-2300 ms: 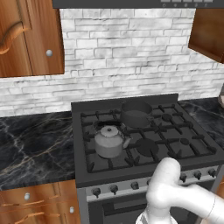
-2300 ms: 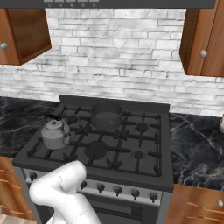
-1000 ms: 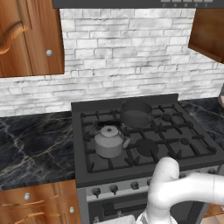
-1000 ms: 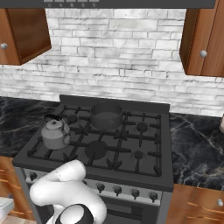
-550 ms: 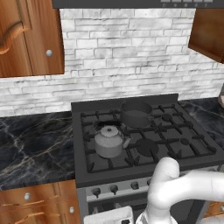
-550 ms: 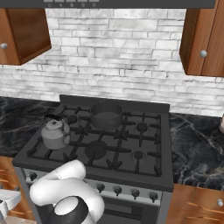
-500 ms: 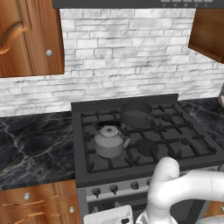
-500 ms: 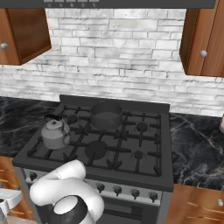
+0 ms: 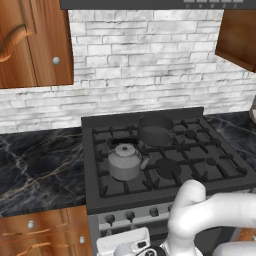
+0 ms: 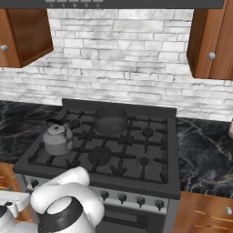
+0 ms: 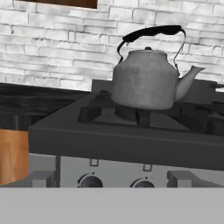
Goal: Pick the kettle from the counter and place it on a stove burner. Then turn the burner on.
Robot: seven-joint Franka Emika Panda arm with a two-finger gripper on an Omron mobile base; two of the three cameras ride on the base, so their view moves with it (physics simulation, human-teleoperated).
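The kettle (image 9: 125,161) sits on the front-left stove burner (image 10: 58,152) beside the dark pot (image 9: 156,130), open grate to its right, counter (image 9: 40,165) bare at left — the gripper (image 9: 124,246), jaws spread wide and empty, has risen into sight below the stove knobs (image 11: 90,180) since earlier.

A rendered home kitchen.
A black gas stove (image 9: 165,165) with cast-iron grates stands between black marble benches (image 9: 40,165), under brown wooden wall cabinets (image 9: 30,45) and before a white brick wall (image 10: 123,59); a dull-grey metal kettle (image 9: 125,161) sits on it.
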